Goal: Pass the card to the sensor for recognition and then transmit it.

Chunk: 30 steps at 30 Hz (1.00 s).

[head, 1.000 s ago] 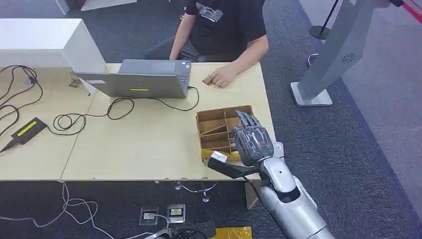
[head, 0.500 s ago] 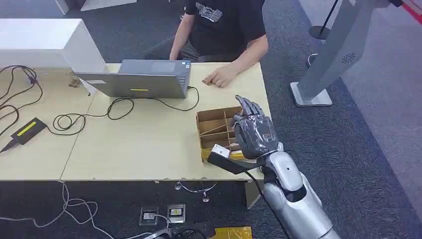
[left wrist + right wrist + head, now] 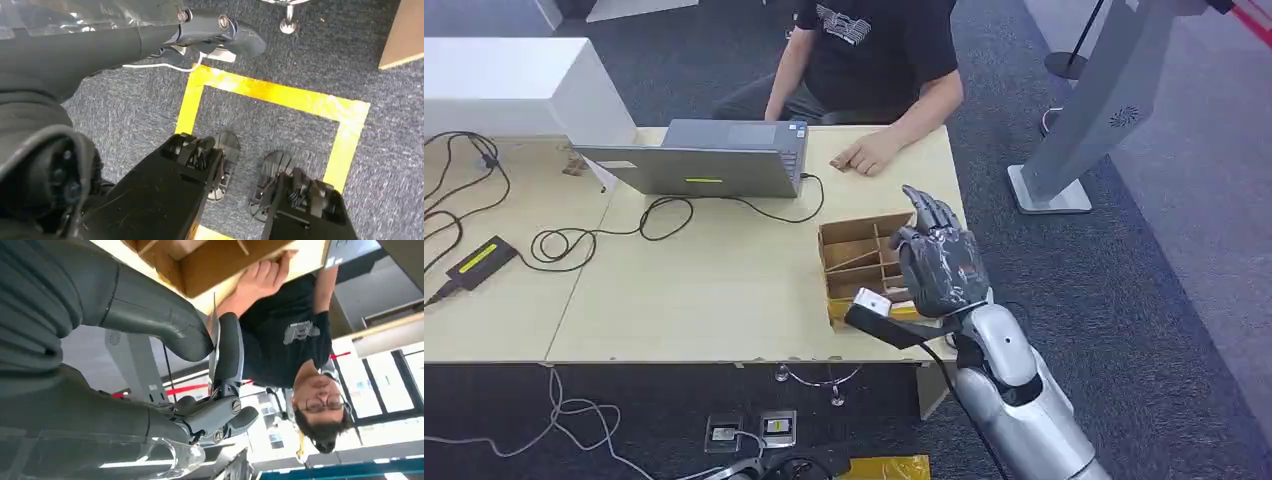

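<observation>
Pinching a thin card (image 3: 214,335) edge-on between thumb (image 3: 160,327) and a dark finger (image 3: 229,352), the right hand (image 3: 939,268) is raised above the near right corner of the table (image 3: 704,290), over the right side of a brown cardboard box (image 3: 856,262) with dividers. In the right wrist view the card shows as a pale sliver clamped between those two pads, standing out toward the box; the hand's other fingers are curled lower and away from the card, not touching it. From the head view the hand's back faces the camera, its fingers (image 3: 929,215) pointing up and away toward the far edge of the table, fairly close together, and the card is hidden behind the hand. Across the table a person (image 3: 874,50) in a black shirt sits with one hand (image 3: 862,155) flat on the tabletop beside a grey laptop (image 3: 704,160), well apart from the robot's hand. A small black power adapter (image 3: 479,262) with a yellow-green strip lies near the left edge of the table, among black cables (image 3: 604,235), far from the card. The left hand (image 3: 215,30) hangs beside the body above grey carpet and yellow floor tape (image 3: 280,95); its dark fingers appear loosely curled with nothing in them, though how far apart they are I cannot tell.
</observation>
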Tool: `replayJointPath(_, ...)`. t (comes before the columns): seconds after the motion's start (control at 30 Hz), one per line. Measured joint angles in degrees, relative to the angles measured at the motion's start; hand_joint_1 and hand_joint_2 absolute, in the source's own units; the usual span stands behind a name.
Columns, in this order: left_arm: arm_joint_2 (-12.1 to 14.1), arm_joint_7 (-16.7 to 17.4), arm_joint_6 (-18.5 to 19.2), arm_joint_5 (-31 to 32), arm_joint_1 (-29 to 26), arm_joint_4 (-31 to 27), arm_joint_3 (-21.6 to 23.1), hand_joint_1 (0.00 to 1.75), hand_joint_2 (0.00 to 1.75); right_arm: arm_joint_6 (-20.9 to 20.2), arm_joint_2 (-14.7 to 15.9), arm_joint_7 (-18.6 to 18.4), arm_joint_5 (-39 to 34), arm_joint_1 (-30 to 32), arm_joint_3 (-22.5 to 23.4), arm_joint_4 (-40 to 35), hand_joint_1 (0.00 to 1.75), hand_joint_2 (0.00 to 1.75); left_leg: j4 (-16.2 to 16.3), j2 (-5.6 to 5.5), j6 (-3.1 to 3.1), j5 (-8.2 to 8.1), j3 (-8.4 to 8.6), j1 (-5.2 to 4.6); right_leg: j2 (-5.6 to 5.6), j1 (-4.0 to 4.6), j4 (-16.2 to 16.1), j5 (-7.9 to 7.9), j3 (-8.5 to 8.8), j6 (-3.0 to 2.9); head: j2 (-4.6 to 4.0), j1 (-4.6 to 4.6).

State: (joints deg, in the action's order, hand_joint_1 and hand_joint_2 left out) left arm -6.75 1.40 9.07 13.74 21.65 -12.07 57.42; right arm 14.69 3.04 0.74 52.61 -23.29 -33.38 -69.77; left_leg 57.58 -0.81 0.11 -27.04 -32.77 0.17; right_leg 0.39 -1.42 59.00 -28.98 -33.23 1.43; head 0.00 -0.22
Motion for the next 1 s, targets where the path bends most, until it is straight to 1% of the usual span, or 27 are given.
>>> replayJointPath(0.2, 0.02, -0.22, 0.15, 0.92, 0.0, 0.0, -0.26, 0.0, 0.0, 1.33, -0.18, 2.1, -0.37, -4.63, 0.0, 3.31, 1.75, 1.75, 0.0, 0.0, -0.01, 0.01, 0.0, 0.0, -0.01, 0.0, 0.01, 0.0, 0.01, 0.0, 0.0, -0.02)
replayJointPath(0.37, 0.0, -0.24, 0.28, 1.88, 0.01, 0.0, -0.26, 0.0, 0.0, 1.42, -0.42, 1.88, -0.48, -8.02, 0.0, 6.17, 1.75, 1.75, 0.0, 0.0, -0.02, 0.02, -0.01, 0.0, -0.01, 0.0, 0.01, 0.0, 0.01, 0.0, 0.0, -0.02)
replayJointPath(0.57, -0.35, -0.22, 1.18, 2.54, 0.04, -0.02, -0.26, 0.0, 0.0, 1.85, -1.27, 2.25, -0.39, -12.5, 0.0, 12.33, 1.75, 1.75, 0.01, -0.01, -0.02, 0.02, 0.0, 0.0, -0.02, 0.0, 0.01, 0.0, 0.0, 0.0, 0.0, -0.02)
replayJointPath(0.8, -1.07, 0.15, 1.33, 2.65, 0.07, -0.02, -0.26, 0.0, 0.0, 2.56, -2.06, 2.73, -0.2, -15.34, 0.0, 17.47, 1.75, 1.75, 0.01, 0.0, -0.02, 0.02, 0.0, 0.0, 0.0, 0.0, 0.01, 0.0, 0.0, 0.0, 0.0, -0.02)
replayJointPath(1.0, -1.73, 0.85, 1.14, 2.65, 0.13, -0.02, -0.26, 0.0, 0.0, 3.15, -2.54, 2.93, 0.09, -16.21, 0.02, 20.9, 1.75, 1.75, 0.01, -0.01, -0.02, 0.02, 0.0, 0.0, 0.0, 0.0, 0.01, 0.0, 0.0, 0.0, 0.0, -0.02)
